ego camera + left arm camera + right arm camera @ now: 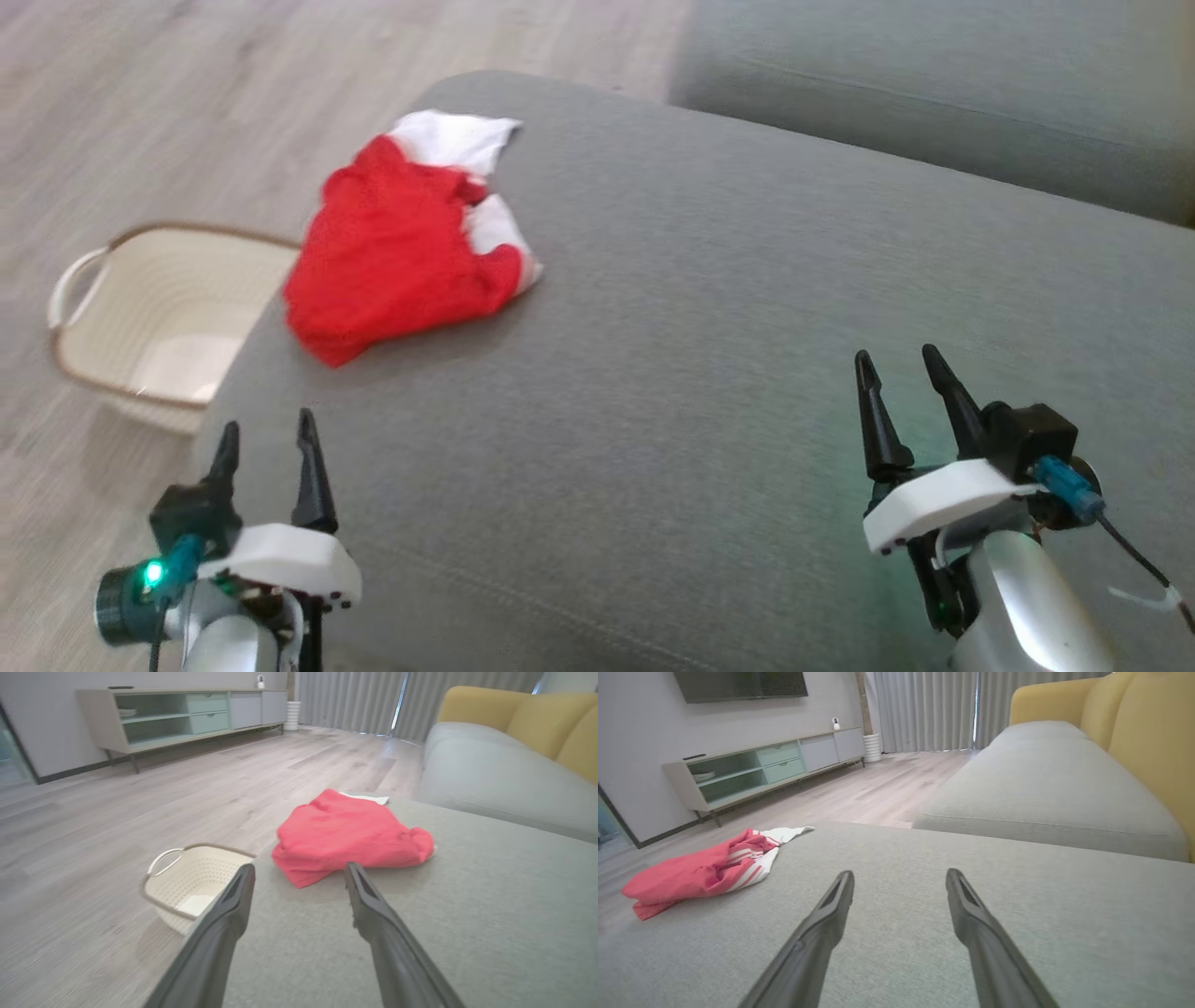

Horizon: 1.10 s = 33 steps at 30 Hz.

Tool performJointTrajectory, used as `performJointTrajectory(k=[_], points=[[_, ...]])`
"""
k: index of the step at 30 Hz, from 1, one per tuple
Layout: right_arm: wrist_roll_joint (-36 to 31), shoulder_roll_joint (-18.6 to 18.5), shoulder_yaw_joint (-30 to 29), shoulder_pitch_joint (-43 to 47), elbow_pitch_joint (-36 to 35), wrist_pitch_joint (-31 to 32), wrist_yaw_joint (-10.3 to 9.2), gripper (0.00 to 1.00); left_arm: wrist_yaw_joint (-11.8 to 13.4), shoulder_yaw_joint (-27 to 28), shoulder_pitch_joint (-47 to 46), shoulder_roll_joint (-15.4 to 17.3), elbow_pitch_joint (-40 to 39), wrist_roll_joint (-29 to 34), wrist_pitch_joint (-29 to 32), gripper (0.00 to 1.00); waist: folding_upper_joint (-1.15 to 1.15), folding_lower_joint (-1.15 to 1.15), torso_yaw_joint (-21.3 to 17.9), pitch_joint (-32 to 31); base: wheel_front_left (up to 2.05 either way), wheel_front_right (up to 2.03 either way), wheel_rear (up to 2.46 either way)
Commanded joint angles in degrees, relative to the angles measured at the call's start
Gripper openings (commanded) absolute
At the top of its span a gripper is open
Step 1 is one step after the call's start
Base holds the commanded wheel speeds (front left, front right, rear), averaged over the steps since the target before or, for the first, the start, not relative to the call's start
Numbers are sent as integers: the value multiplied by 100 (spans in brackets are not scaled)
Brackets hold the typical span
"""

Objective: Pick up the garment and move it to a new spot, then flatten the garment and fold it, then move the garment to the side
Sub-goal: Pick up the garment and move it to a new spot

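On your far left, the cream basket [187, 271] sits on the floor. Your left gripper [267, 420] hovers, jaws wide and empty. The crumpled red-and-white garment [397, 257] lies near the left edge of the grey sofa cushion [709, 308]. Your right gripper [895, 352] is wide too, holding nothing.

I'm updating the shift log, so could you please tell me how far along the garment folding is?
Nothing looks done: the red-and-white garment lies crumpled on the grey cushion. In hand: nothing; the left gripper and right gripper stand short of it, jaws open and empty. Left: pick up, move, flatten, fold, set aside.
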Motion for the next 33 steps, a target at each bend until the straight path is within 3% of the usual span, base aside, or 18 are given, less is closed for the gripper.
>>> performJointTrajectory(k=[1,12,22,33], points=[[37,7,146,-246,-141,-62,19,100,-12,232,-220,60,-144,16,-31,100,0,0,289,67,0,0,0],[4,7,250,-367,-83,-62,19,100,-20,412,-156,55,-121,-20,-31,100,0,0,524,193,0,0,0],[-316,7,389,-738,-106,-62,19,100,-355,838,-831,53,321,-396,-31,100,0,0,10,848,0,0,0],[-648,7,532,-1142,-345,39,19,100,-715,1096,-2109,357,1130,-185,-31,100,0,0,-483,1664,0,0,0]])
